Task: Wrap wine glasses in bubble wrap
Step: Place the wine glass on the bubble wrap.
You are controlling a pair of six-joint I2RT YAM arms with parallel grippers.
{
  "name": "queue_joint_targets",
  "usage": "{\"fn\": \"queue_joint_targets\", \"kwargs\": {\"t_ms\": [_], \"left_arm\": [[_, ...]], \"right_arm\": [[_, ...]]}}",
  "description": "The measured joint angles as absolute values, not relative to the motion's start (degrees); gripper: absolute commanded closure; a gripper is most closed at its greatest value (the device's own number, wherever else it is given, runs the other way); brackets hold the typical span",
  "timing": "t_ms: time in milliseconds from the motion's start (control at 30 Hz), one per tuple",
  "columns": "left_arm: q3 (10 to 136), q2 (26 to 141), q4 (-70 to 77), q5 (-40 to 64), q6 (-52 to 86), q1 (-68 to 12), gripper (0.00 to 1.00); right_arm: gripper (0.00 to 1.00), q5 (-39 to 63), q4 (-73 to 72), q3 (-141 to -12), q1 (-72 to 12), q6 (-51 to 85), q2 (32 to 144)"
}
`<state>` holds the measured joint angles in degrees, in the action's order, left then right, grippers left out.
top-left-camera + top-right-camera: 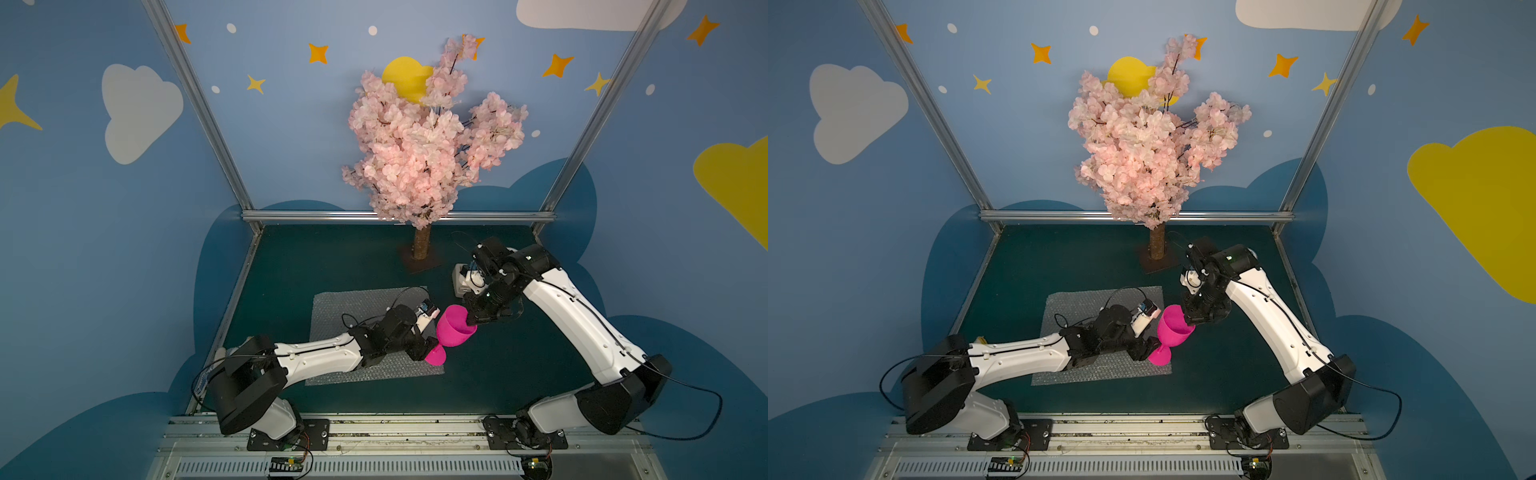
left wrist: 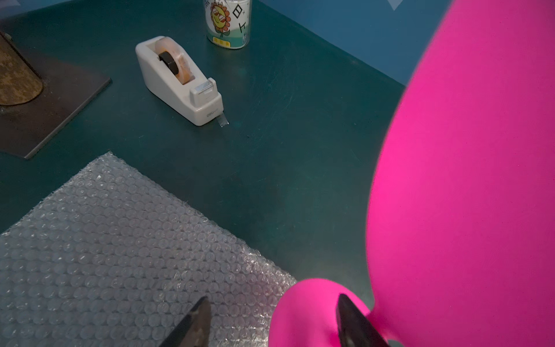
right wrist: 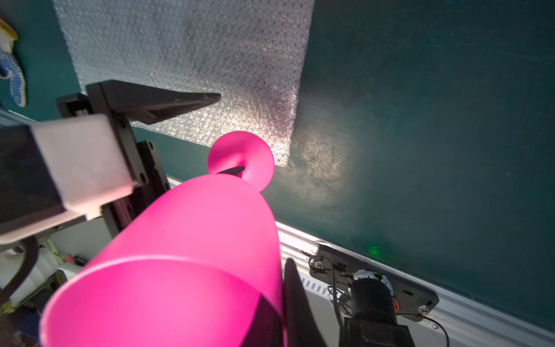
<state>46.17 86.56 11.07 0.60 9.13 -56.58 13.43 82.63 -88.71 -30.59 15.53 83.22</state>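
Right tool on smooth goblet

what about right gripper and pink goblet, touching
Touching: right wrist view shows the right gripper shut on the pink goblet rim, one jaw inside, one outside.

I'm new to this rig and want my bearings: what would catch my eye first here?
The hot-pink goblet stands out, held tilted over a corner of the bubble wrap by the right gripper pinching its rim, with the left gripper open at its foot. Behind, a pink blossom tree stands at the back of the table.
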Motion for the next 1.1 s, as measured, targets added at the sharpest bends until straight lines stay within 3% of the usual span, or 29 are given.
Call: {"fn": "queue_joint_targets", "kwargs": {"t_ms": [233, 567, 1100], "left_arm": [[44.12, 84.38, 12.45, 0.54, 9.45, -56.38, 0.40], [41.17, 75.59, 10.74, 5.67, 9.02, -51.92, 0.28], [45.41, 83.09, 9.89, 7.31, 6.70, -53.39, 0.37]], "right_arm": [[1.00, 15.59, 82.43, -88.38, -28.95, 15.11, 83.22], [1.00, 16.45, 78.74, -86.83, -27.88, 14.55, 83.22], [1.00, 21.06, 76.97, -86.78, -27.05, 14.61, 83.55]]}}
